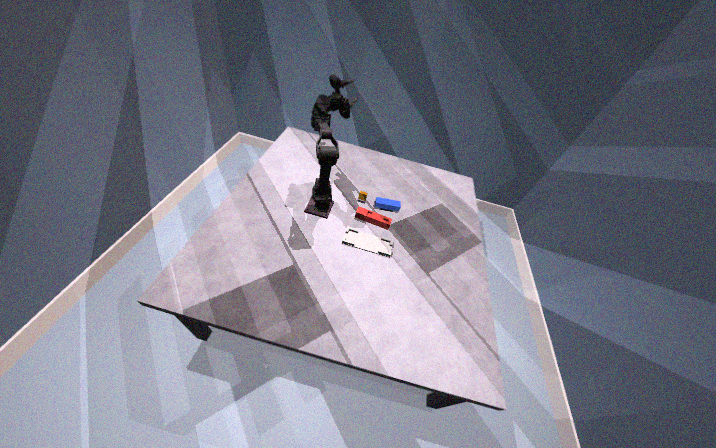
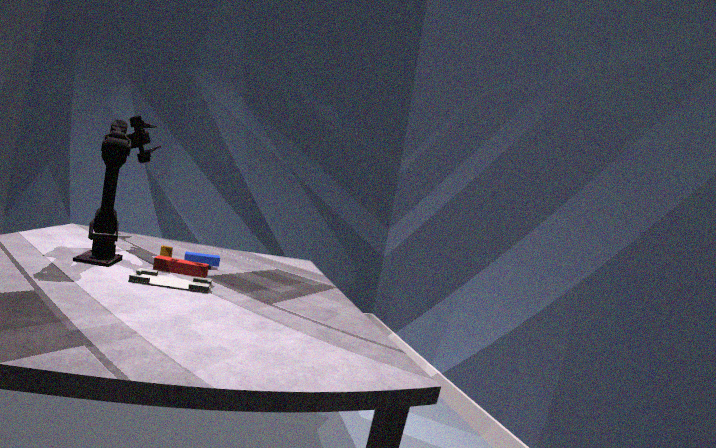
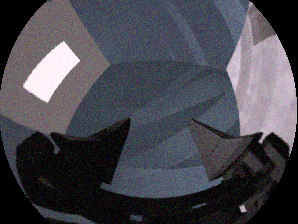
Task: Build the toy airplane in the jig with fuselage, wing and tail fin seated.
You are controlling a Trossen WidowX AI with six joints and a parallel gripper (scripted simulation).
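Marbled table (image 1: 401, 322) (image 2: 274, 343) beneath | end effector (image 1: 352, 90) (image 2: 156, 137) (image 3: 160, 121) released (fingers wide apart) | red fuselage (image 1: 372, 217) (image 2: 180, 265) outside jig (image 1: 368, 242) (image 2: 170, 281)

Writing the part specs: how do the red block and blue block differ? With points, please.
The long red block (image 1: 373, 217) (image 2: 180, 266) has dark recesses on top; the plain blue block (image 1: 387, 203) (image 2: 202, 258) shows none. The red block is longer than the blue block. Both lie on the table outside the jig.

No readable text, label, brand, number or sign on anything.
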